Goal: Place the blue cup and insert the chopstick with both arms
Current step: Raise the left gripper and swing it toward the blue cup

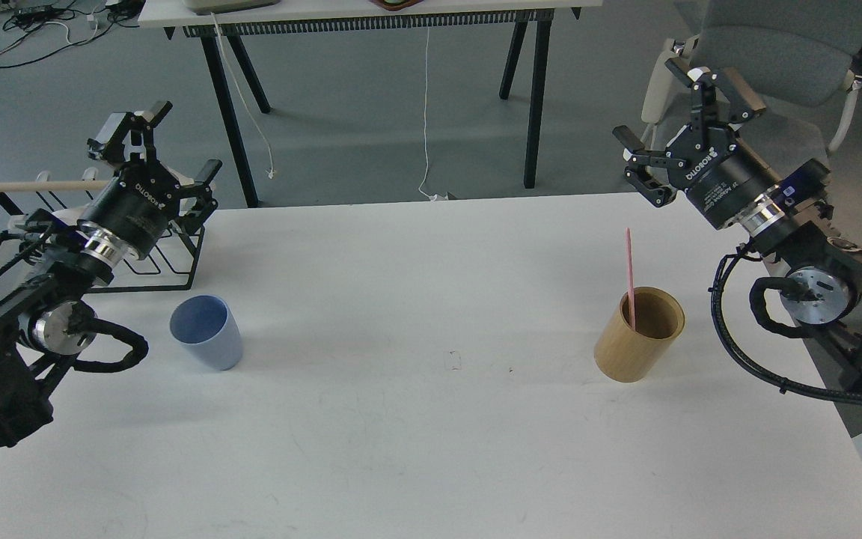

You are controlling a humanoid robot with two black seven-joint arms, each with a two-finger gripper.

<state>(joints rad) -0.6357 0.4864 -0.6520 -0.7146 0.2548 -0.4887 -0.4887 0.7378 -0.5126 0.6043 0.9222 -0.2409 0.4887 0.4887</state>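
The blue cup stands upright on the white table at the left, free of any grip. A thin pink chopstick leans inside a tan wooden holder at the right. My left gripper hovers open above the black wire rack, up and to the left of the cup, holding nothing. My right gripper is raised past the table's far right edge, its fingers spread wide and empty, well above the holder.
A black wire rack with a pale wooden dowel sits at the table's far left. Behind the table are a second table on black legs, hanging cables and a grey chair.
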